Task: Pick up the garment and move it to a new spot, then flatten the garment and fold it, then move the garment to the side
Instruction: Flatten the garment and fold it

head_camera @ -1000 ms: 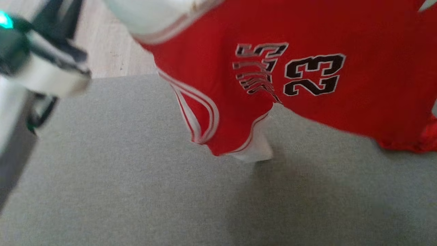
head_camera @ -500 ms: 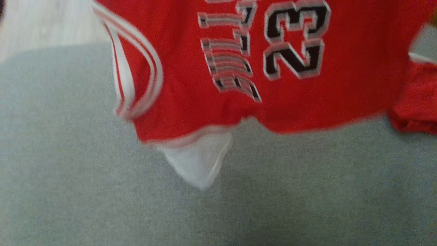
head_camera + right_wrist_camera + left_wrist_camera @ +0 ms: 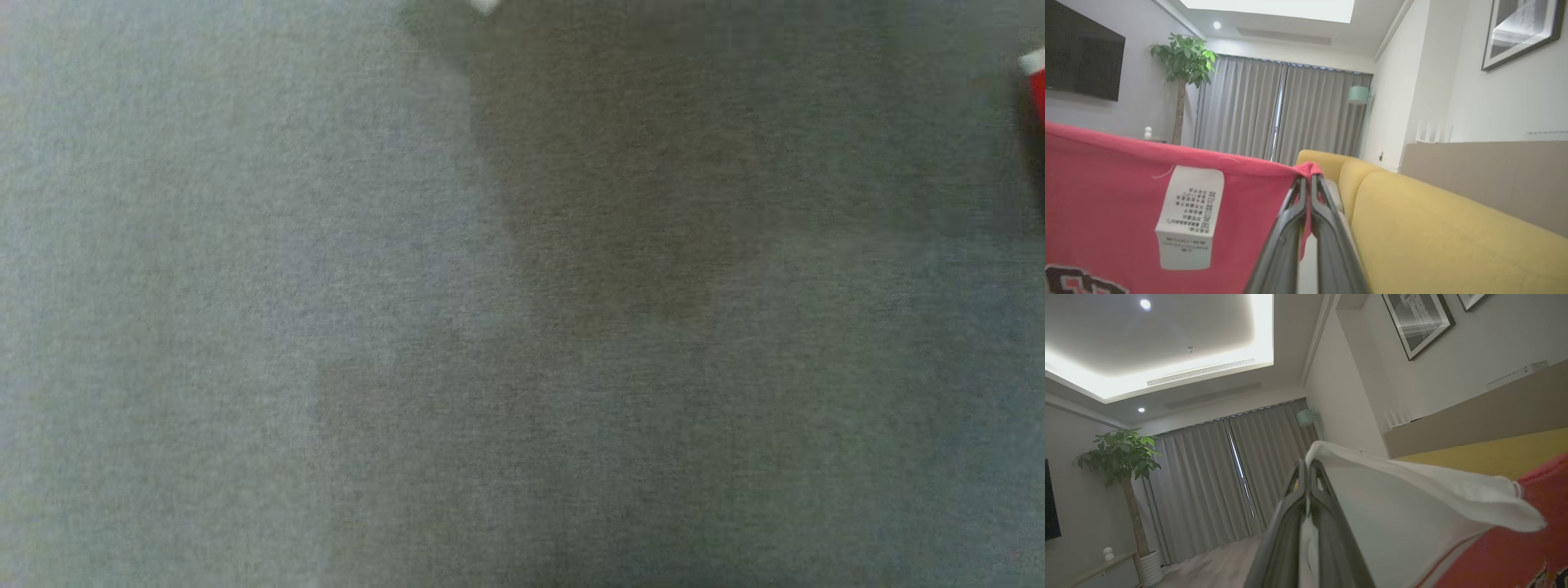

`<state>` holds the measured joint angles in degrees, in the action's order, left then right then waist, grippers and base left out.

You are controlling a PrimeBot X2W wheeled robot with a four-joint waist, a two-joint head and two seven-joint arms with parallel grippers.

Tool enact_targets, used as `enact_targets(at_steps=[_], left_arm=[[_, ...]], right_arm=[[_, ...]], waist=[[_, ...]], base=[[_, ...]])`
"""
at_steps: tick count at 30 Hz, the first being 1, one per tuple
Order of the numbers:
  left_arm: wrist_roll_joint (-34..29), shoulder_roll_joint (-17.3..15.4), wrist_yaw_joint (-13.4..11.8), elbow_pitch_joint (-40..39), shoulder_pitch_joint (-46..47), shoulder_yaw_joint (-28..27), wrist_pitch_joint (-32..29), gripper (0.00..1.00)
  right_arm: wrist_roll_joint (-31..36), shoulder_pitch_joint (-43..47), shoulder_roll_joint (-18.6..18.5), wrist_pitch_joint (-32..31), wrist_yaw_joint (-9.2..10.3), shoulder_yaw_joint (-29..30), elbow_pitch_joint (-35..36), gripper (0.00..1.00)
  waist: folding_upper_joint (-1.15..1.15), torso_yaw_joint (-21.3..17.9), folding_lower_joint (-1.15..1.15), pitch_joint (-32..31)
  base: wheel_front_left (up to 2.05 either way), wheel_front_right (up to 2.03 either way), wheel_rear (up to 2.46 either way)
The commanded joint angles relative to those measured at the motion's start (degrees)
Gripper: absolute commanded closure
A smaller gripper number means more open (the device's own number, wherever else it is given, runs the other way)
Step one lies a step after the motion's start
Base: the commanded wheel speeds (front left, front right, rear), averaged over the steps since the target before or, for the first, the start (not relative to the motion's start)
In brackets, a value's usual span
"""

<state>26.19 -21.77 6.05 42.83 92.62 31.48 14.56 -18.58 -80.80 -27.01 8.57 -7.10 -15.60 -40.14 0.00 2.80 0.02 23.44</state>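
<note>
Head view first, and it's a big change. A second ago the red number-23 shirt filled the top half of the frame; now it's nearly all grey surface (image 3: pixel 245 327). The garment (image 3: pixel 1035 88) is down to a white scrap at the top edge; the red-and-white sliver at the upper right edge is another garment. The pale floor strip has gone too, so the camera itself has swung, and I can't say how much of this is the shirt rising. A broad shadow lies across the centre of the frame, so I'd judge the cloth is hanging above the surface.

Left wrist view: the left gripper (image 3: pixel 1308 473) is in the lower centre, jaws pinched tight on a white fold of the shirt. Fabric trails off to the lower right, turning red there. Behind it are a potted plant (image 3: pixel 1122 457) on the left and grey curtains (image 3: pixel 1229 477) in the centre.

Right wrist view: the right gripper (image 3: pixel 1306 181) is clamped on the red hem in the middle of the frame. The cloth stretches away to the left with its care label (image 3: pixel 1190 216) showing. The yellow sofa (image 3: pixel 1433 237) fills the lower right.

My read is that the shirt is up, held at two edges and being carried. It isn't yet laid at the new spot, so flattening and folding are still ahead.

The count:
- two garments
- two grippers, both gripping the shirt
- one label
- one plant
- one sofa
</note>
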Motion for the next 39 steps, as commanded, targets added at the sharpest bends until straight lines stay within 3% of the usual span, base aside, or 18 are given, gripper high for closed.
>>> enact_targets(at_steps=[1,6,11,17,18,23,29,33,39], left_arm=[[-0.23,-2.28,0.10,-0.74,1.98,-1.35,0.23,1.00],[0.53,-2.38,1.03,-2.82,-4.40,-1.78,0.40,1.00],[2.19,-3.45,1.36,-7.69,-17.67,-2.37,0.42,1.00],[3.34,-7.33,1.42,-16.02,-38.10,0.00,0.43,1.00],[3.71,-8.06,1.42,-18.68,-44.90,0.23,0.43,1.00],[3.06,-9.57,0.97,-23.74,-61.43,2.15,0.43,1.00],[2.71,-10.61,-4.66,-29.24,-78.99,5.51,-0.55,1.00],[2.79,-11.07,-8.24,-32.06,-85.91,6.72,-1.62,1.00],[3.35,-12.87,-11.30,-34.46,-92.69,7.29,-2.61,1.00]], right_arm=[[0.10,-0.87,0.10,0.69,-0.39,-0.33,0.51,1.00],[-1.42,2.22,-0.87,3.23,-0.39,-2.70,-4.37,1.00],[-4.10,9.89,-1.41,5.10,-0.39,-4.74,-7.88,1.00],[-8.81,24.12,-1.91,6.25,-0.39,-5.78,-8.10,1.00],[-10.66,29.62,-2.35,6.34,-0.39,-5.76,-6.93,1.00],[-15.59,44.20,-2.75,6.40,-0.39,-6.94,-2.25,1.00],[-18.06,60.72,-3.92,6.41,-0.39,-7.19,3.77,1.00],[-17.71,68.67,-4.26,6.23,-0.39,-4.67,7.48,1.00],[-16.21,77.67,-3.87,4.38,-0.39,0.63,13.44,1.00]], waist=[[0.00,1.54,-0.02,1.55],[0.00,2.64,-0.02,2.56],[0.00,3.27,-0.02,1.09],[0.00,2.72,-0.02,-4.31],[0.00,2.67,-0.02,-6.76],[0.00,1.80,-0.02,-13.16],[0.00,0.86,-0.02,-19.78],[0.00,1.12,-0.02,-22.22],[0.00,1.34,-0.02,-24.56]], base=[[0.00,0.00,0.00],[0.00,0.00,0.00],[0.00,0.00,0.00],[0.00,0.00,0.00],[0.00,0.00,0.00],[0.00,0.00,0.00],[0.00,0.00,0.00],[0.00,0.00,0.00],[0.00,0.00,0.00]])
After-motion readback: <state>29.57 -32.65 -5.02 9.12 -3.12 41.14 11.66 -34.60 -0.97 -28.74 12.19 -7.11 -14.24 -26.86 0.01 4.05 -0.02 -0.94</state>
